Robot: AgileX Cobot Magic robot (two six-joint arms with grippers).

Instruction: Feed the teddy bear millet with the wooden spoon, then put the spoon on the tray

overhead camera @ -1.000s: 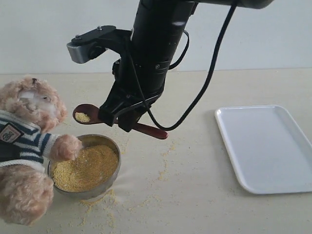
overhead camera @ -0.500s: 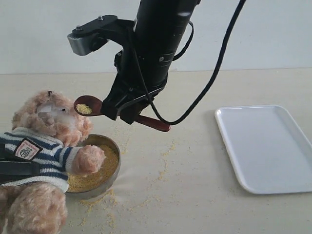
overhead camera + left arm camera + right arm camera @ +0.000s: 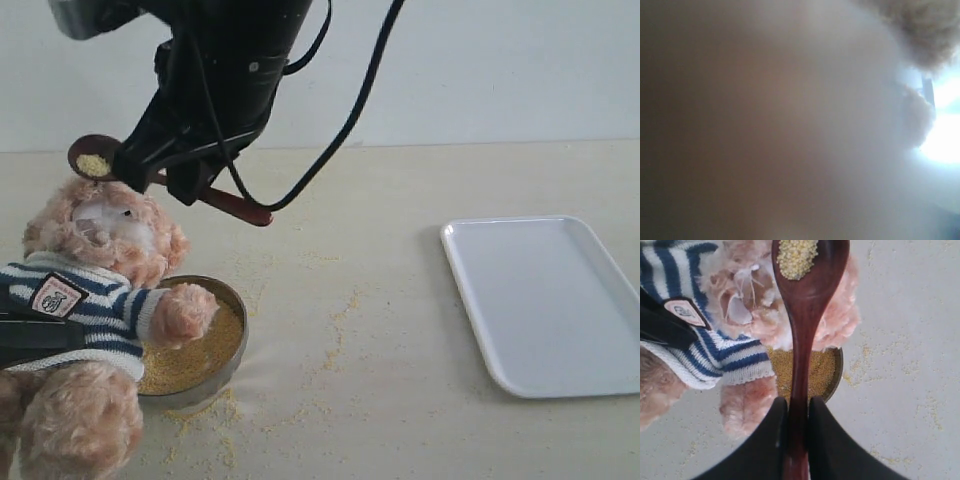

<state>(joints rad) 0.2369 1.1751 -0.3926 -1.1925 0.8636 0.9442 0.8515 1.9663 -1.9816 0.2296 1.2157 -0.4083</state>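
Your right gripper [image 3: 792,415] is clamped on the slim handle of the glossy reddish-brown wooden spoon [image 3: 802,315]. Beyond its fingertips the round bowl carries fine yellow millet [image 3: 796,257] above the fluffy teddy bear [image 3: 110,240]. The flat white tray [image 3: 560,300] lies well apart from it. Since a second ago the spoon has risen and come in over the bear. Your left gripper [image 3: 35,338] lies black across the striped shirt; I cannot tell its grip.

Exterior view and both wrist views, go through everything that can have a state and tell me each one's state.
teddy bear, upright, one paw over the metal bowl.
left claw, closed on the teddy bear's body.
wooden spoon, held by its handle, loaded with millet, over the bear's head.
right claw, shut on the wooden spoon.
metal bowl, partly filled with millet.
tray, nothing on it.
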